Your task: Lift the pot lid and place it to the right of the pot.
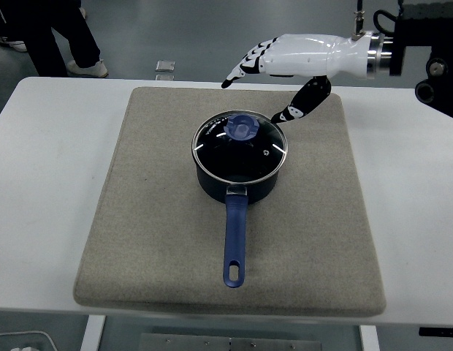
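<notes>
A dark blue pot [237, 180] sits on a grey mat [146, 219], its blue handle [234, 245] pointing toward the near edge. A glass lid [240, 148] with a blue knob [242, 128] rests on the pot. My right hand [259, 88], white with black fingertips, comes in from the upper right and hovers above and behind the lid. Its fingers are spread and hold nothing, the thumb [299, 103] hanging lower toward the lid's right rim. The left hand does not show.
The mat covers most of the white table [44, 168]. A person's legs and shoes [58, 36] stand on the floor beyond the table's far left corner. A small clear object [165, 66] lies on the floor behind the table.
</notes>
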Action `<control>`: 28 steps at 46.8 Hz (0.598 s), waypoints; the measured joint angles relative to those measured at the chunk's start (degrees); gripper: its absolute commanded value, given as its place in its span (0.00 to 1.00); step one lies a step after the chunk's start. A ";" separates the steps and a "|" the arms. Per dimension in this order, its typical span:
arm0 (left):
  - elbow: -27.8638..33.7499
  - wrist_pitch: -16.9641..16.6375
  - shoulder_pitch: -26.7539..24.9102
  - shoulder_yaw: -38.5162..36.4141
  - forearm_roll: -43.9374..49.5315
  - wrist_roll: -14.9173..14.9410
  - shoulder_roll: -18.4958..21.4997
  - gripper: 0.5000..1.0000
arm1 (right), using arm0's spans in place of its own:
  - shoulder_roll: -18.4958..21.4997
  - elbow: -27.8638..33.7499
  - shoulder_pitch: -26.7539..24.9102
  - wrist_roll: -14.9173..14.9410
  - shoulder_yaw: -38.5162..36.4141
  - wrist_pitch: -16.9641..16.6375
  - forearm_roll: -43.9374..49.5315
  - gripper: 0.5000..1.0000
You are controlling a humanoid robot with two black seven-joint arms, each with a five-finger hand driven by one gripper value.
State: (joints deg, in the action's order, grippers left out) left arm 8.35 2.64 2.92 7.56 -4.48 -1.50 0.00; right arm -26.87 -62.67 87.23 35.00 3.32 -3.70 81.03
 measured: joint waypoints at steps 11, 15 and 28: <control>0.00 0.00 0.04 0.00 0.00 0.00 0.00 1.00 | 0.38 0.11 -0.66 0.00 0.16 1.02 0.36 0.81; 0.00 0.00 0.03 0.00 0.00 0.00 0.00 1.00 | 0.78 0.10 -0.98 0.00 0.11 1.14 0.64 0.81; 0.00 0.00 0.03 0.00 0.00 0.00 0.00 1.00 | 3.00 0.72 -3.21 0.00 0.25 3.56 1.76 0.81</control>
State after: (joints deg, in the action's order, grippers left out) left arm 8.35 2.64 2.95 7.56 -4.48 -1.50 0.00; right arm -23.87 -61.95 84.02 35.00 3.57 -0.14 82.79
